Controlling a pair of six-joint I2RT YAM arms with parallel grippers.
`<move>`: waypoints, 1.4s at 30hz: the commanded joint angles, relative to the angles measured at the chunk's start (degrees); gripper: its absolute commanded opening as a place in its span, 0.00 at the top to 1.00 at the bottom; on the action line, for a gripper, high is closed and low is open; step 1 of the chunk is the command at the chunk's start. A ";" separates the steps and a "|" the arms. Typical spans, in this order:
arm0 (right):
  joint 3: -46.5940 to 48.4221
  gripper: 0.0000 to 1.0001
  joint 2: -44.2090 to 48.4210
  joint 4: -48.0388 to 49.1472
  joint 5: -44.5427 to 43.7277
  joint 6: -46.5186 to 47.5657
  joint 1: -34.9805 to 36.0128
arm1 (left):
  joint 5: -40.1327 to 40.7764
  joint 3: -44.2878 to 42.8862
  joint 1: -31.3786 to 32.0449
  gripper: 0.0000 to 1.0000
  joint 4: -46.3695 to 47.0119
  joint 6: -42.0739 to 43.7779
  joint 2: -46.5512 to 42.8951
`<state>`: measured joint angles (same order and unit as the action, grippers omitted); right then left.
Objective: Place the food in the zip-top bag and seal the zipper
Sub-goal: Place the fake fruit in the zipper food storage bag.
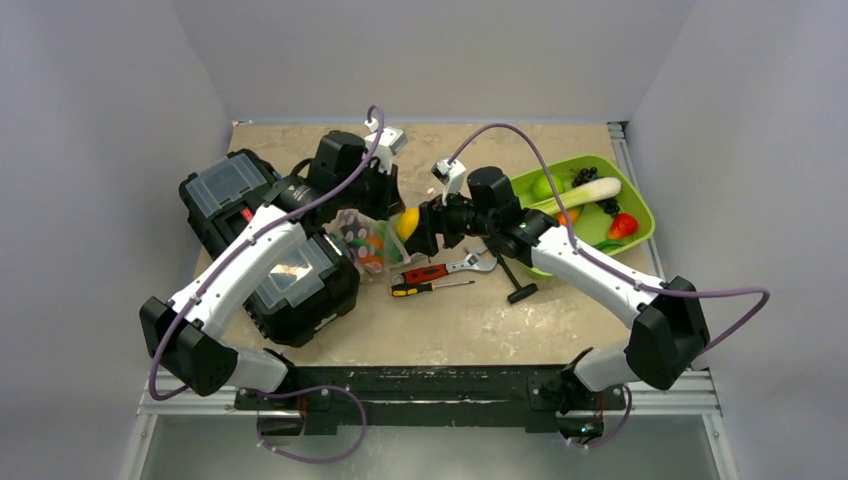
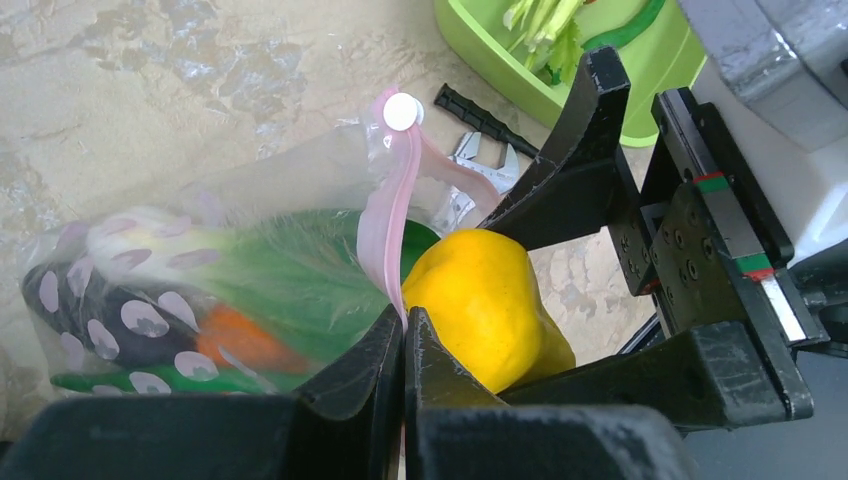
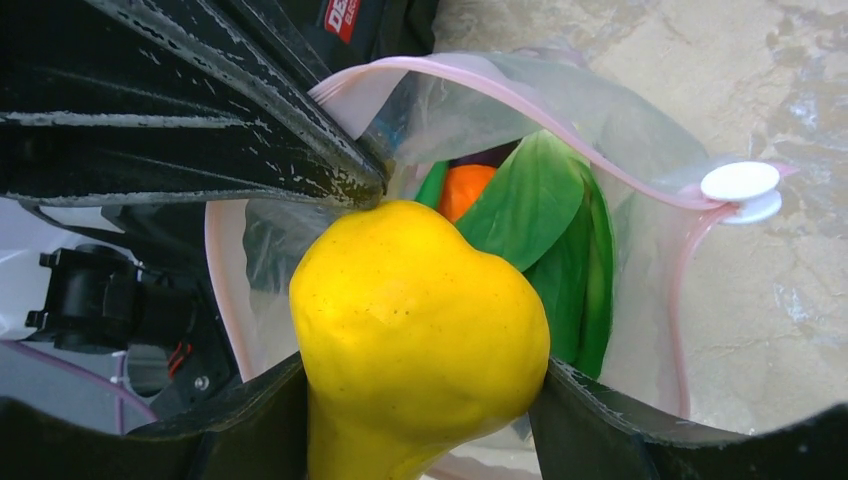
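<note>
Top view: the zip-top bag [image 1: 362,245] sits mid-table, just right of the black toolboxes [image 1: 300,285], with the wrench [image 1: 462,265] and screwdriver [image 1: 430,288] near it. The right gripper [image 1: 414,224] is at the bag's mouth with the yellow piece [image 1: 407,222] clamped in its jaws. The celery and a few other bits are over in the lime tray [image 1: 640,225], so filling looks maybe halfway done.

Left wrist view: the left gripper [image 2: 403,345] is pinched fully closed on the pink zipper [image 2: 385,235], holding up one lip of the mouth. The white slider [image 2: 403,110] sits at the far end of the strip. A green leaf [image 2: 300,280] and an orange ball [image 2: 245,340] are already inside.

Right wrist view: the yellow piece fills the frame, squeezed between both fingers and right at the open mouth, not clearly past the lip.

So the robot's on the loading step for this piece. Next it probably needs to push deeper past the zipper, let go, then back out without dragging the lip. The left pinch has to hold or the floppy mouth likely collapses.
</note>
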<state>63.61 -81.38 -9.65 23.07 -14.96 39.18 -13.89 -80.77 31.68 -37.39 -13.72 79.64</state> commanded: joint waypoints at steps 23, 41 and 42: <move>12.61 0.85 -8.99 -1.64 -12.72 1.34 4.43 | -4.04 -0.97 0.45 1.00 3.64 0.42 -2.92; 9.13 0.17 -7.30 -3.36 -19.27 0.45 4.50 | -3.23 -0.97 0.40 1.00 3.46 0.27 -2.66; 8.67 0.15 -6.74 -3.10 -19.37 0.44 4.50 | -3.25 -0.94 0.48 1.00 3.46 0.27 -2.66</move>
<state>73.73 -91.50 -14.59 6.59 -14.59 43.51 -14.41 -80.77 31.53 -36.25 -13.72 78.67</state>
